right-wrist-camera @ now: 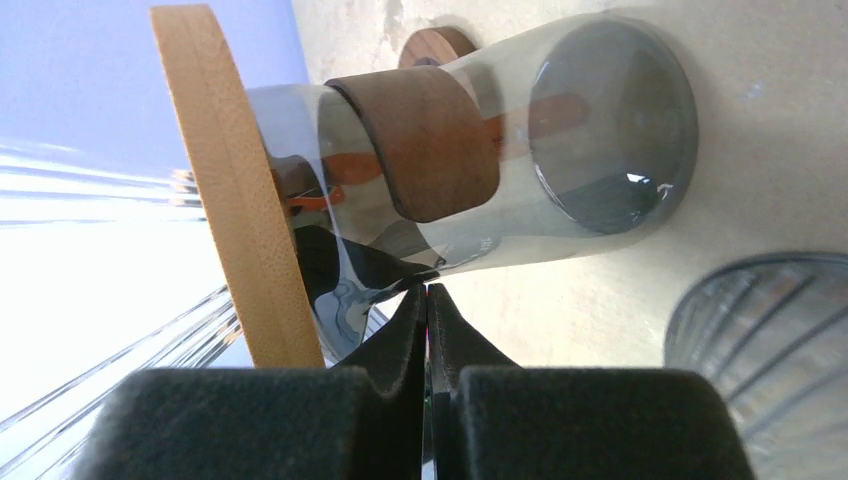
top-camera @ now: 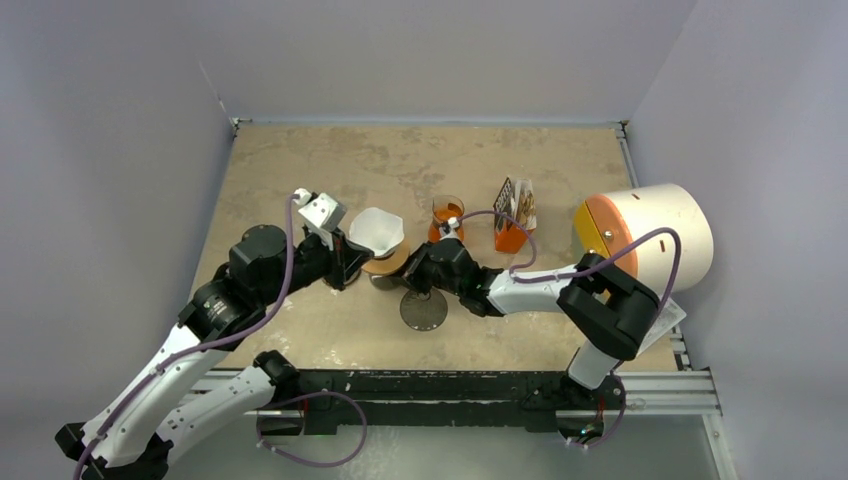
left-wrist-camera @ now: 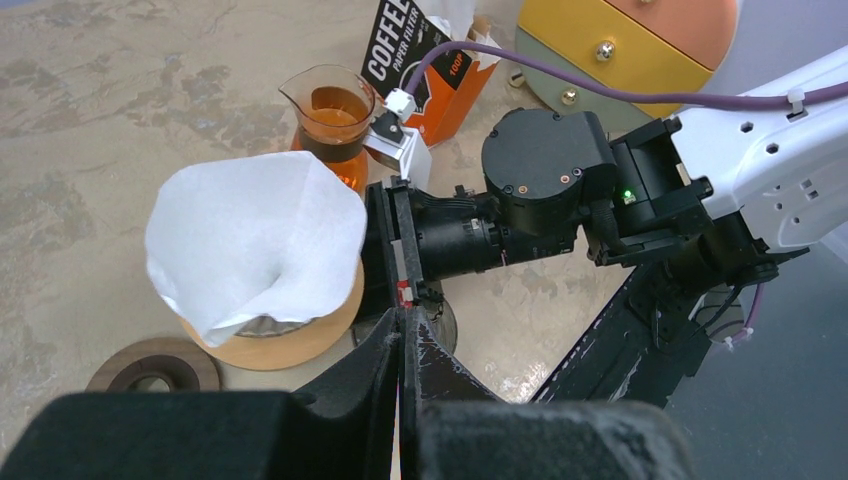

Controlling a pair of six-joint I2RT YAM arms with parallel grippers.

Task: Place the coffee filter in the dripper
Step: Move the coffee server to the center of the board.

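We logged matt, creased white paper for the coffee filter [left-wrist-camera: 250,235], smooth pale wood on the dripper [left-wrist-camera: 290,345] rim, glossy smoked-glass carafe [right-wrist-camera: 590,130], mottled matt table [top-camera: 400,160].

1. You are working in a robotics lab cell, not a kitchen: plain pale walls [top-camera: 430,60] box in the table [top-camera: 300,170] left, far and right.
2. A metal rail [top-camera: 670,380] runs along the near edge, with purple cable [top-camera: 320,440] hanging loose.
3. A coffee filter box [top-camera: 513,218] stands among other props.

soft even light from above, faint shadows on the table [top-camera: 300,170]. right wrist view blows out white at left, fingers [right-wrist-camera: 396,345] blurred.
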